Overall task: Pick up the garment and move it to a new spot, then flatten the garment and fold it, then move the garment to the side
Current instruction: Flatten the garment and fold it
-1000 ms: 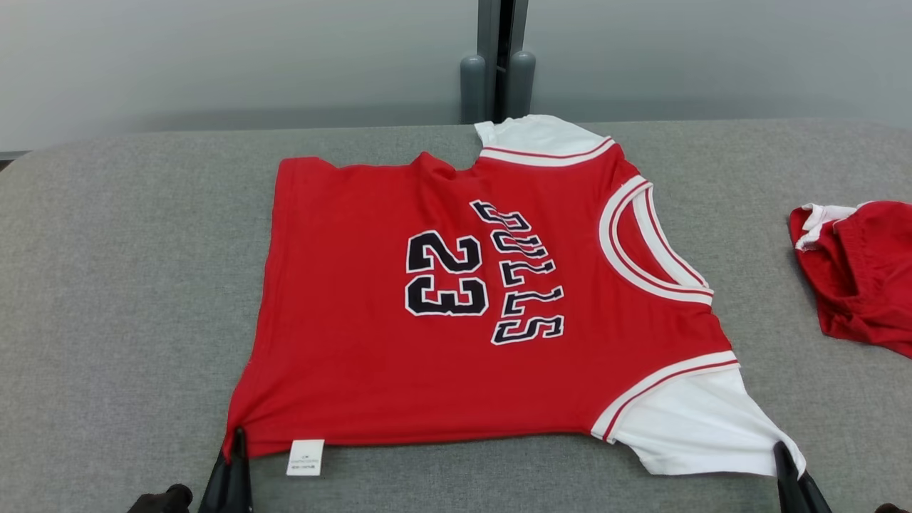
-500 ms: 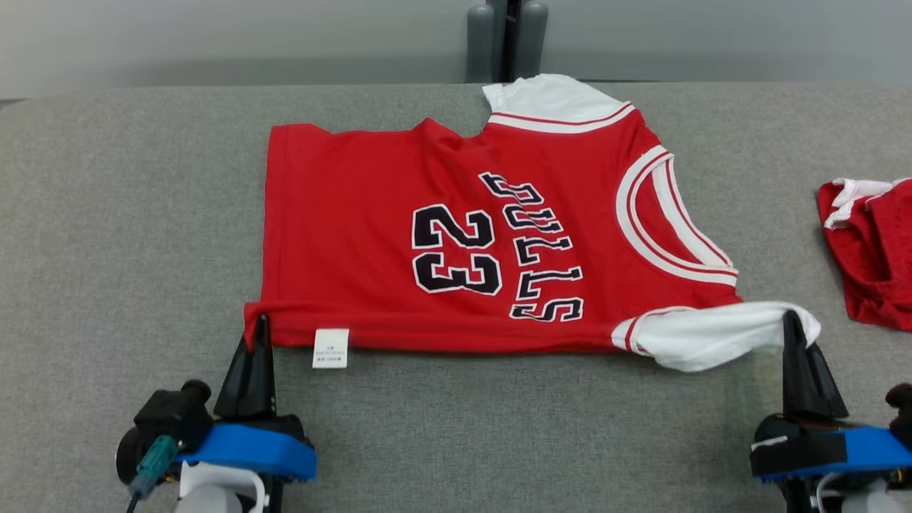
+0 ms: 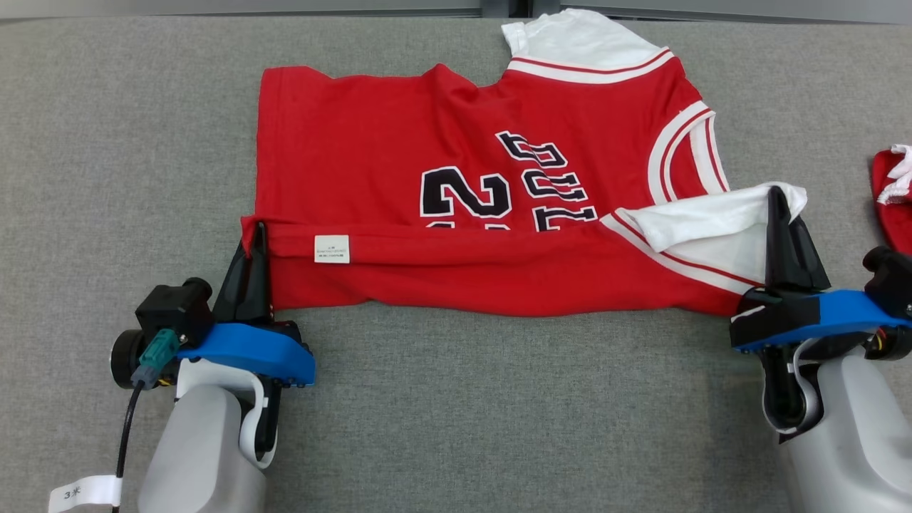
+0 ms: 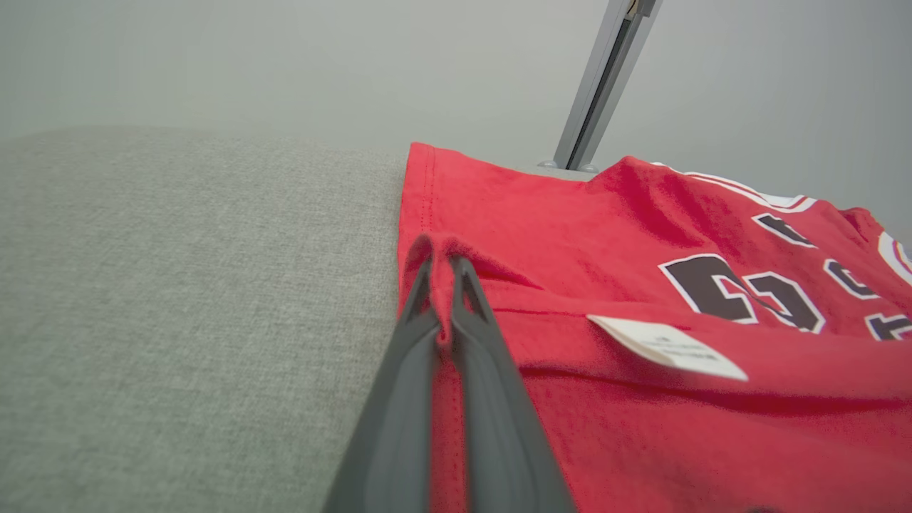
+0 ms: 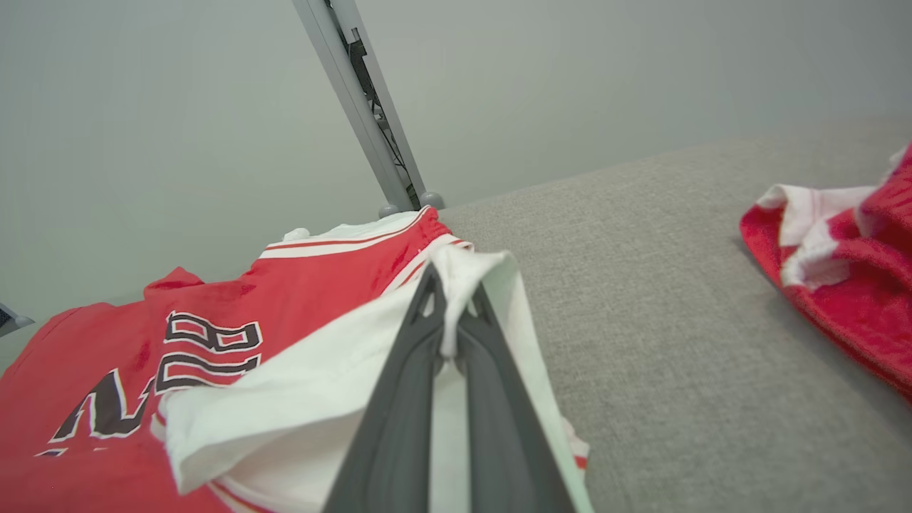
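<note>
Garment [image 3: 427, 164]: lay on the grey padded table [image 3: 107, 142], roughly at its middle, as a red jersey with white sleeves, black number and lettering facing up, neck opening toward the robot's right. Was partly doubled, with the near long edge folded back over the body and hiding the lower part of the number and letters. Showed its inner side along that turned-over strip and carried a small white label [image 3: 332, 249] there, close to the left corner. Left gripper [image 3: 256, 231]: pinched the red hem corner at the left end of the fold, fingers pressed tight with just a thin ridge of cloth between them, as seen plainly in the left wrist view [image 4: 442, 260]. Held that corner slightly off the table. Right gripper [image 3: 776, 196]: gripped the edge of the near white sleeve [image 3: 705, 217] in the same tight way, jaws nearly closed on the cloth, with the sleeve draped back over the red chest and just beside the neck trim. Looked the same from the right wrist view [image 5: 452, 285], white cloth bunched at the fingertips. Second red cloth [image 3: 894, 192]: sat crumpled on the table's right side, well apart from the jersey. Grey post [image 5: 356, 100]: stood against the pale wall behind the table's far edge.
</note>
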